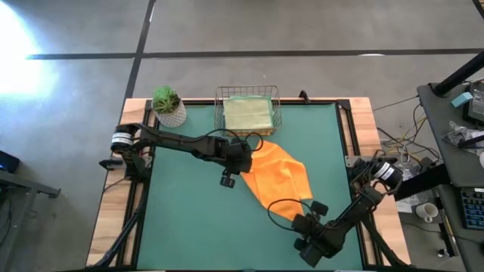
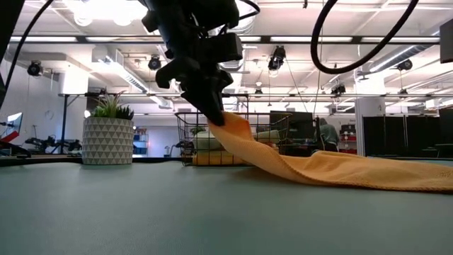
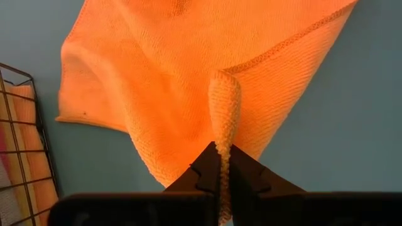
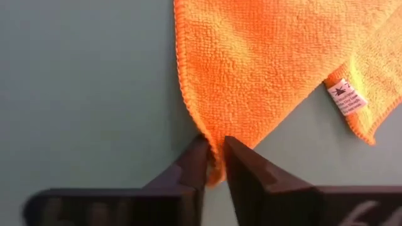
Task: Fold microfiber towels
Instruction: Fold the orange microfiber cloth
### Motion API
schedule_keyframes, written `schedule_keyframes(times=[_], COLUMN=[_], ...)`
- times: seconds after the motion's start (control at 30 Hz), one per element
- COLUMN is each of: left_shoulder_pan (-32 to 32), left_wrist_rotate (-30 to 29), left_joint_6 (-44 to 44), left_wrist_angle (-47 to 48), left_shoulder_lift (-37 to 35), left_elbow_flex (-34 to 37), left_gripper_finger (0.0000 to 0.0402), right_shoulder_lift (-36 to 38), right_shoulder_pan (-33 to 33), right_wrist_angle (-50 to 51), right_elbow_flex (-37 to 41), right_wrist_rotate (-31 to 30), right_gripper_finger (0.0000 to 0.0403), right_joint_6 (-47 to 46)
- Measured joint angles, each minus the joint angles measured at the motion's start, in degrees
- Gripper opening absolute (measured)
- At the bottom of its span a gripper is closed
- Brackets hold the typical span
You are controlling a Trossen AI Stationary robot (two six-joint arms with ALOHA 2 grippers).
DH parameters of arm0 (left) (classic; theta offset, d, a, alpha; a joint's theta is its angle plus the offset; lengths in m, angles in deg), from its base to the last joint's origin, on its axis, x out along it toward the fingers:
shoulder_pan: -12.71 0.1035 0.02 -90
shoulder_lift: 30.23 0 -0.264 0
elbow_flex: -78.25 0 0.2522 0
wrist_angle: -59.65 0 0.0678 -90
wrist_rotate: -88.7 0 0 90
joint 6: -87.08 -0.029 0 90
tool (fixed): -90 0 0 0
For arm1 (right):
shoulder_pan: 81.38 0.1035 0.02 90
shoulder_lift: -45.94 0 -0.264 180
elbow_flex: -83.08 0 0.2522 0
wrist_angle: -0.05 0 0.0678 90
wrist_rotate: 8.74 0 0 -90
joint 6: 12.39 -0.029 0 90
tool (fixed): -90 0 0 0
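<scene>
- The orange towel lies mid-surface, in front of the wire basket.
- The left gripper has its jaws clamped on one raised corner.
- The right gripper has its jaws closing around the near corner.
- Step, as I judge it: spreading the towel flat; next, pull both corners apart, evenly.

Bright, even overhead light; glare on the floor in the high view; ceiling lamps flare; shadows faint.
</scene>
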Motion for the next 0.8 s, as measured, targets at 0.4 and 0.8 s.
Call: schedule_keyframes(times=[0.4, 0.8], left_shoulder_pan=[0.0, 0.0], left_wrist_rotate=[-0.06, -0.04], left_joint_6=[0.2, 0.07], left_wrist_angle=[5.44, 15.17], left_shoulder_lift=[-4.41, -15.81], left_elbow_flex=[-0.07, -0.07], left_gripper_finger=[0.0001, 0.0001], right_shoulder_lift=[0.47, 2.54], right_shoulder_pan=[-0.58, -4.31], right_wrist_angle=[-0.31, 7.53], right_elbow_flex=[-2.85, -20.27], right_wrist_rotate=[1.65, -6.29], right_gripper_finger=[0.0008, 0.0008], right_joint_6=[-2.56, -2.95])
